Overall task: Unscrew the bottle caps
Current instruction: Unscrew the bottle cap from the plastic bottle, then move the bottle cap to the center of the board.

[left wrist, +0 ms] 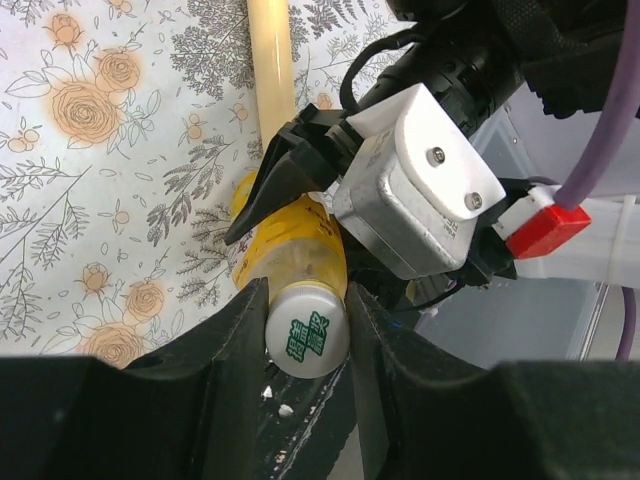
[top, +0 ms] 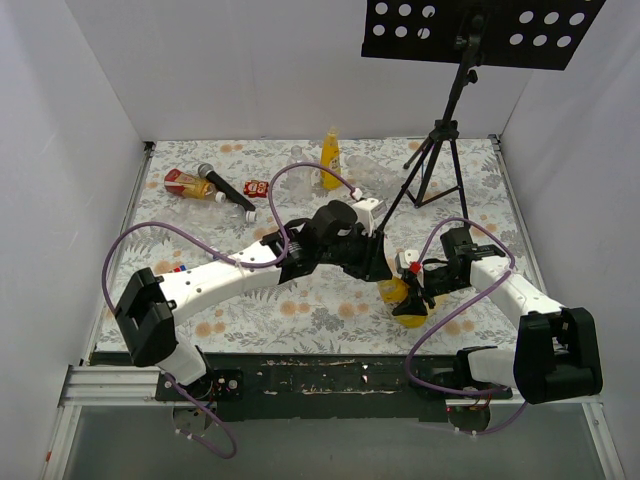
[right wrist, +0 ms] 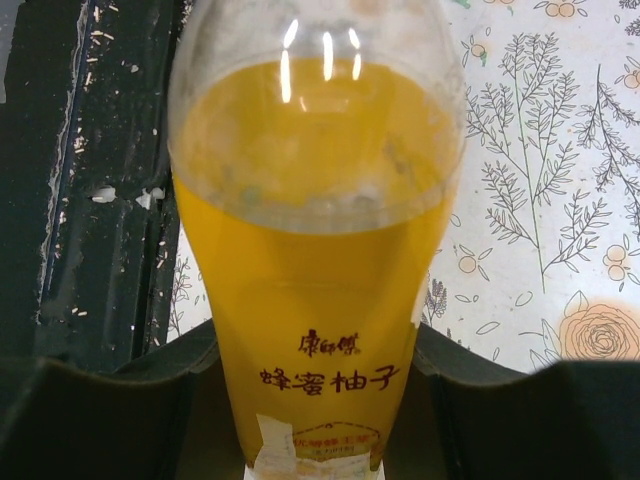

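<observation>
An orange-yellow bottle (top: 408, 302) with a yellow label lies between my two grippers near the table's front edge. My right gripper (right wrist: 315, 400) is shut on the bottle's body (right wrist: 312, 250), which fills the right wrist view. My left gripper (left wrist: 305, 345) is shut on its white cap (left wrist: 307, 341), which has green print on top, with a black finger on each side. The bottle's neck and body (left wrist: 298, 258) run away from the cap towards the right gripper's fingers (left wrist: 272, 185). In the top view the left gripper (top: 383, 270) meets the right gripper (top: 418, 285) at the bottle.
A tan stick (left wrist: 270, 60) lies behind the bottle. At the back are an upright orange bottle (top: 330, 158), clear bottles (top: 372, 172), a red-labelled bottle (top: 188, 184) and a black microphone (top: 224, 187). A music stand tripod (top: 438, 150) stands at the back right. The black front rail (top: 330, 375) is close by.
</observation>
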{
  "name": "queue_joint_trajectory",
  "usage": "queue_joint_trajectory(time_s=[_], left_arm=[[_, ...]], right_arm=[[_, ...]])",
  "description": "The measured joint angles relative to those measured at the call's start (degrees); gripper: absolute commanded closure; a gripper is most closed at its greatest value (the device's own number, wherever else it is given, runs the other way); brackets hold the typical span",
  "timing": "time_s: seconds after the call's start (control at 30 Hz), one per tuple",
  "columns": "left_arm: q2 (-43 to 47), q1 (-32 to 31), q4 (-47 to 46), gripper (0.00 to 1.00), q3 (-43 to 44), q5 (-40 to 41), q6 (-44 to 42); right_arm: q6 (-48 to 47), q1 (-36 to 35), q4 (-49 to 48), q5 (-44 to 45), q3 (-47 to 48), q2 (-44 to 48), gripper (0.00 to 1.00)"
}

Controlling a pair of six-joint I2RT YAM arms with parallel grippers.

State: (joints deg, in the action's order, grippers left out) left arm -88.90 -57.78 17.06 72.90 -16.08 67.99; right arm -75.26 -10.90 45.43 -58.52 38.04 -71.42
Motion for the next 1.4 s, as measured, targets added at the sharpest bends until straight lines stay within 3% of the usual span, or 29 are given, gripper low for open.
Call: queue_joint_trajectory(time_s=[0.17,0.23,0.5,0.7,0.9,1.13,1.4], left_arm=[[0.4,-0.5,0.9,0.55,0.1,2.0,2.4],[0.6,-0.7,1.3,0.51,0.1,2.3,2.2],[4.8,-1.2,2.8,0.58,-2.8,2.6,1.2],[6.5,-0.5,2.4,0.44,-6.0,6.3,1.0],[14.4,4.6,2.8,0.34,-17.0,11.6,0.4],[24.2,6.7,4.8,0.33,-23.7,16.2,0.4],[26.8,7.7,11.6,0.35,-24.5,20.4,3.3]], right_arm=[[-0.3,0.0,0.0,0.0,0.0,0.0,0.99],[-0.9,-0.1,-0.4,-0.2,0.0,0.0,0.99],[-1.7,-0.2,-0.8,-0.2,0.0,0.0,0.99],[-1.5,-0.2,-1.0,-0.1,0.0,0.0,0.99],[-1.6,-0.2,-1.7,-0.1,0.0,0.0,0.99],[-1.7,-0.2,-1.9,-0.1,0.0,0.0,0.99],[-1.7,-0.2,-1.9,-0.1,0.0,0.0,0.99]])
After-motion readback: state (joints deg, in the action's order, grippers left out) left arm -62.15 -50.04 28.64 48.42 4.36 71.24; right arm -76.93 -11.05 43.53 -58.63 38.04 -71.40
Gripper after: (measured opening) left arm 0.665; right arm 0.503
